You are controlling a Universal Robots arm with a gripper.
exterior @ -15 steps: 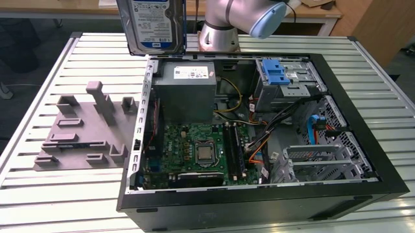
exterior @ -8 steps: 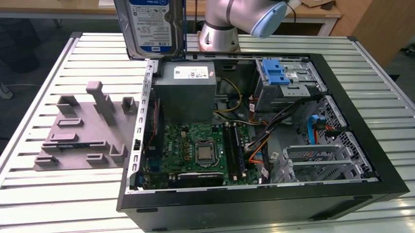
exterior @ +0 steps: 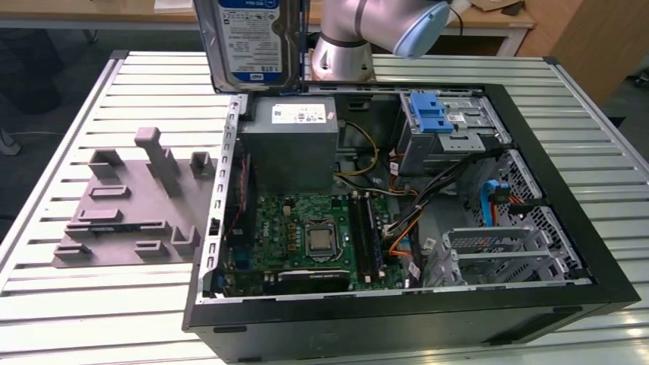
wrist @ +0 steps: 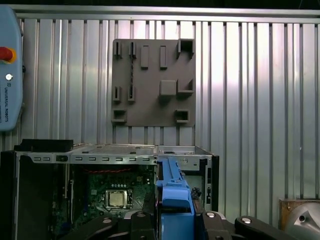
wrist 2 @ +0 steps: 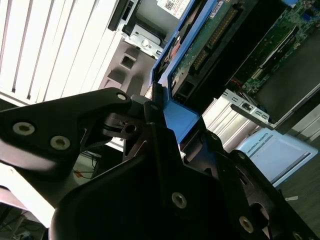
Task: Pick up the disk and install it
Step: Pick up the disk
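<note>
Exterior view: you have the disk [exterior: 248, 42] held upright in the air, its label towards the camera.
Gripper: in both wrist views your gripper [wrist 2: 167, 114] [wrist: 175, 222] is clenched on the disk's blue end tab, with a black finger on either side of it.
Disk: it runs straight out past the fingertips. The second wrist view shows you its green circuit side.
Case [exterior: 568, 228]: it lies open on the bench [exterior: 91, 319], beyond the disk from the gripper.
Inside the case: you can see a grey power supply [exterior: 292, 144], a green board [exterior: 294, 228] and a grey cage [exterior: 476, 122] with a blue latch [exterior: 436, 112]. All of them are well apart from the gripper.
Plate [exterior: 121, 213]: this grey slotted plate lies flat on the bench beside the case, farther from the gripper than the case is.
Arm [exterior: 350, 38]: its base stands just behind the case's far rim, near the disk.
Contact: the disk touches only the gripper, as far as you can see. In the exterior view its lower edge overlaps the case's far rim, and you cannot tell the gap there.
</note>
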